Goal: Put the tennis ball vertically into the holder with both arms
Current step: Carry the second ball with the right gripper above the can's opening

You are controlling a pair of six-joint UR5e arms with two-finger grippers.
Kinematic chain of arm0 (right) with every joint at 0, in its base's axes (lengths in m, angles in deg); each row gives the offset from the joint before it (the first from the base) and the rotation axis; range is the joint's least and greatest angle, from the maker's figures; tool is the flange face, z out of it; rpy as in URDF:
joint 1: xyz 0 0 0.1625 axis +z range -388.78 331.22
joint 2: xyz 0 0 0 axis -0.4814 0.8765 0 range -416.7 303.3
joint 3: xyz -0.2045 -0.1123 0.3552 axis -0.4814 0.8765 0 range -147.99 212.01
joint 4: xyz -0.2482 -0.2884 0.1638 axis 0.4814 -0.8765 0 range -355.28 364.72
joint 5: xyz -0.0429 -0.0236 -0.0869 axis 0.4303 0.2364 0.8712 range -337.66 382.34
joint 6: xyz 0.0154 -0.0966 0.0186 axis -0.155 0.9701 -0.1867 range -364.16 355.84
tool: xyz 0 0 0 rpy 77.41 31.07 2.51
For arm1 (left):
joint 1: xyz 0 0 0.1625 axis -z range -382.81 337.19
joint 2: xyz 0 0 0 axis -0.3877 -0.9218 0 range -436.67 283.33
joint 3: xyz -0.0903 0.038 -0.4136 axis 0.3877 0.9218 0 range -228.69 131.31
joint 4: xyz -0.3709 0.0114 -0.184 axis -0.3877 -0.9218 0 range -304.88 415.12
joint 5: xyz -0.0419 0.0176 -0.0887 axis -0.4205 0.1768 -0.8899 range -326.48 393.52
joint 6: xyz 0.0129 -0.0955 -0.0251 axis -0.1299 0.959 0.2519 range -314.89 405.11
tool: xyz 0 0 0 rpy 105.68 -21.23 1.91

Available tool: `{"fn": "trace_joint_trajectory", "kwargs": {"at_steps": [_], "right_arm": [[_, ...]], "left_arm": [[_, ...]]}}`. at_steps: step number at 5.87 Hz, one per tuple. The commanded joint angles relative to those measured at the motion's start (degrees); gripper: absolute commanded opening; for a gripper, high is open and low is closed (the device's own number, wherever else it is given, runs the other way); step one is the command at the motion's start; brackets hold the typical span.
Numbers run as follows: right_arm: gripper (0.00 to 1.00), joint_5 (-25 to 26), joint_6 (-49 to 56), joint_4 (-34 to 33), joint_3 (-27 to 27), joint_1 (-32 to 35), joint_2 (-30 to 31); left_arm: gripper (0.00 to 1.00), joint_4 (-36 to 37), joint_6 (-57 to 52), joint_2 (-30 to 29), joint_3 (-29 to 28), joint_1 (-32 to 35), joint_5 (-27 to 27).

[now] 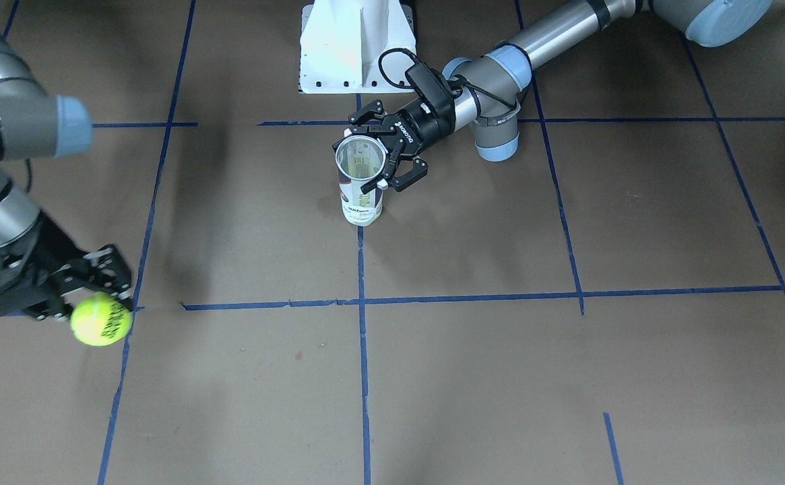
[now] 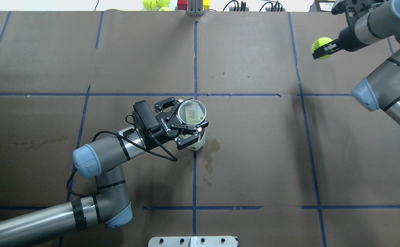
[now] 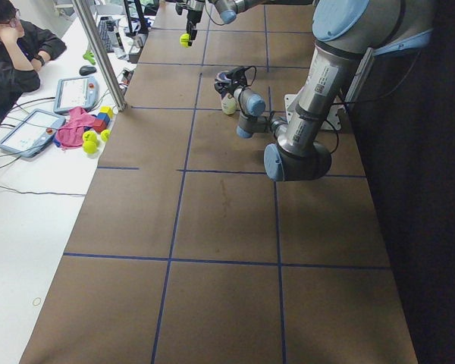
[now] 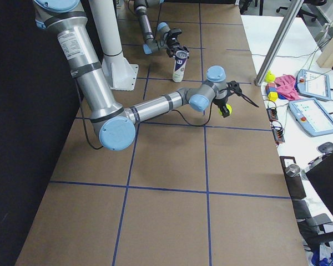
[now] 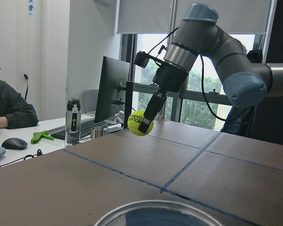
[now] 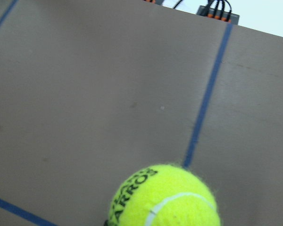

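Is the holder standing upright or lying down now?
Upright. The holder stands on its base on the table with its open mouth up, gripped near the rim by the left gripper.

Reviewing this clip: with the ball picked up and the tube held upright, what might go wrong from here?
1. The right gripper pinches the tennis ball at the fingers' tips, so it may slip in transit.
2. The left gripper holds the holder by its rim, fingers beside the opening; the descending ball could hit them.
3. The holder stands tall and held only near the top; an off-centre push may tilt it.
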Motion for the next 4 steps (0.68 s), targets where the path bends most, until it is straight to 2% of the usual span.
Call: {"fn": "trace_joint_trajectory", "kwargs": {"at_steps": [1, 2, 3, 4], "right_arm": [[0.17, 1.6, -8.6, -19.9, -15.6, -6.5, -5.2], [0.17, 4.8, -14.0, -27.5, -21.1, -11.0, -8.4], [0.17, 8.1, -17.1, -34.1, -24.2, -16.0, -12.4], [0.17, 9.5, -18.8, -38.0, -25.2, -19.0, -15.1]], "left_arm": [[0.87, 0.1, 0.0, -0.1, -0.1, 0.0, 0.0], [0.87, 0.2, 0.0, -0.1, -0.1, 0.0, 0.0], [0.87, 0.2, 0.0, -0.1, -0.1, -0.1, 0.0], [0.87, 0.3, -0.1, -0.1, -0.1, 0.0, 0.0]]}}
